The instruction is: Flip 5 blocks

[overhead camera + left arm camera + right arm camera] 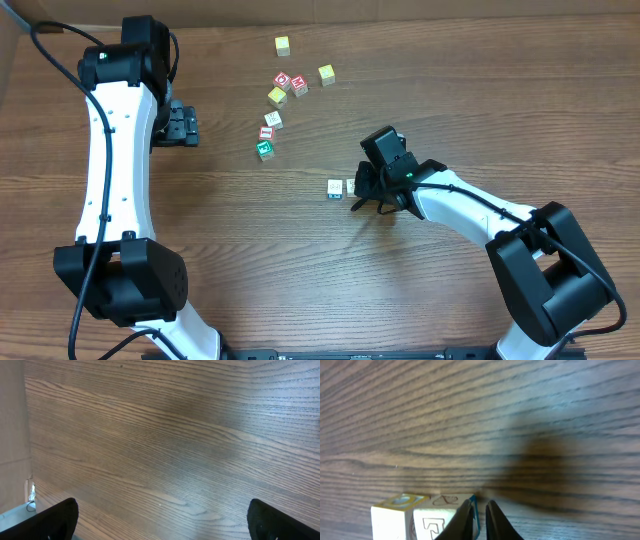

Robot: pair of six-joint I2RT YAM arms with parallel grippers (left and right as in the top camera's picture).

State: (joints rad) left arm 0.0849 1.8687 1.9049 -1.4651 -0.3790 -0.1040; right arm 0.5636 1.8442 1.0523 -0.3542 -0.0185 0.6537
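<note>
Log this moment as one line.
left gripper: open, holding nothing | right gripper: nearly shut, tips beside blue-edged block | neighbouring block alongside

Two blocks [427, 522] half out of frame

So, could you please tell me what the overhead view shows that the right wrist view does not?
Only overhead: the left arm and a cluster of blocks farther up the table. Only right wrist: a printed side face on one block, with the right tool at its edge. Both: the pair of blocks beside that tool, and the wooden table.
</note>
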